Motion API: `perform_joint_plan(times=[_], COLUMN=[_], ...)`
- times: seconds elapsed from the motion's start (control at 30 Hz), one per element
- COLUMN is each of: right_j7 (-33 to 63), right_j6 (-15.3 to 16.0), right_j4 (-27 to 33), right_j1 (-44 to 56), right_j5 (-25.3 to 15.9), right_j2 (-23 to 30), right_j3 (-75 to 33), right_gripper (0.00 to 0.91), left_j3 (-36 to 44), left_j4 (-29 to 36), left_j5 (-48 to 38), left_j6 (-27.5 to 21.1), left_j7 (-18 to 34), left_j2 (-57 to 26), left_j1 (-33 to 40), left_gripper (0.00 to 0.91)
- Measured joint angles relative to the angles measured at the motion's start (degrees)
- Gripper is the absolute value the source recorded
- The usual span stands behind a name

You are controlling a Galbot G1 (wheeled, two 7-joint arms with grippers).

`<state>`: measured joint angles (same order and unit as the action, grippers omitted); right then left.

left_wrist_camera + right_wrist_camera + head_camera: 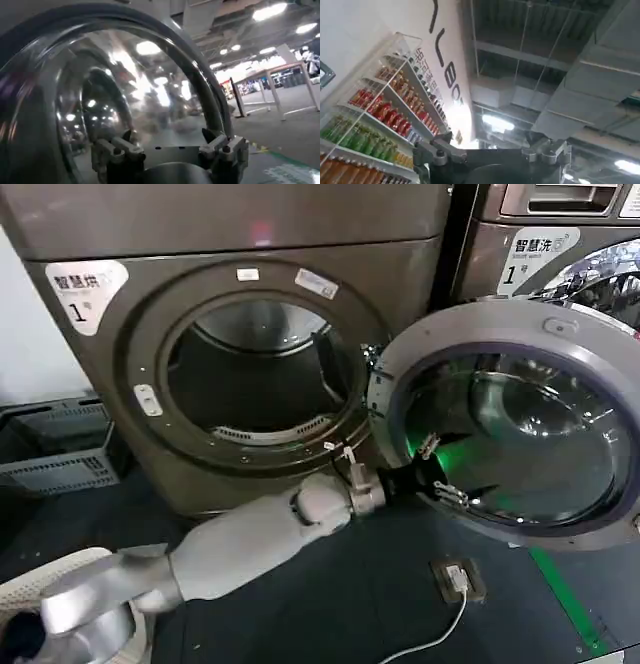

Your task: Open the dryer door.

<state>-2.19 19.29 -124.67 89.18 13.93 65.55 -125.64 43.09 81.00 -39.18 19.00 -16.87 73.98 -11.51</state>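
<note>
Head view: left gripper (441, 470), jaws apart, at swung-open dryer door (600, 364) glass

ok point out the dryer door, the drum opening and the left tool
dryer door (600, 374): head view, on its grey outer rim.
drum opening (255, 374): head view, on the dark interior.
left tool (440, 469): head view, midway between its fingertips, at the door glass.

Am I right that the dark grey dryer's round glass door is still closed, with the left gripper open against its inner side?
Not quite: the round glass door is swung wide open, hanging to the right of the dark grey dryer and its exposed drum opening, as the head view shows. The left gripper is indeed open at the door's inner side.
</note>
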Motion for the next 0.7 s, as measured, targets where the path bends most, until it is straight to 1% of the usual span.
perform_joint_plan(times=[0.27, 0.7], right_j7=[-0.24, -0.07], right_j6=[0.34, 0.85], right_j4=[-0.67, -0.75], right_j1=[-0.01, 0.14], right_j5=[0.07, 0.08], right_j2=[-0.27, -0.59], right_j3=[-0.11, -0.98], right_gripper=[0.907, 0.907], left_j3=[0.56, 1.40], left_j4=[-0.50, -2.32], left_j5=[1.24, 2.16], left_j6=[-0.49, -1.30], left_j7=[2.15, 3.57], left_j2=[1.00, 2.37], left_j1=[-0.08, 1.61], left_gripper=[0.907, 0.907])
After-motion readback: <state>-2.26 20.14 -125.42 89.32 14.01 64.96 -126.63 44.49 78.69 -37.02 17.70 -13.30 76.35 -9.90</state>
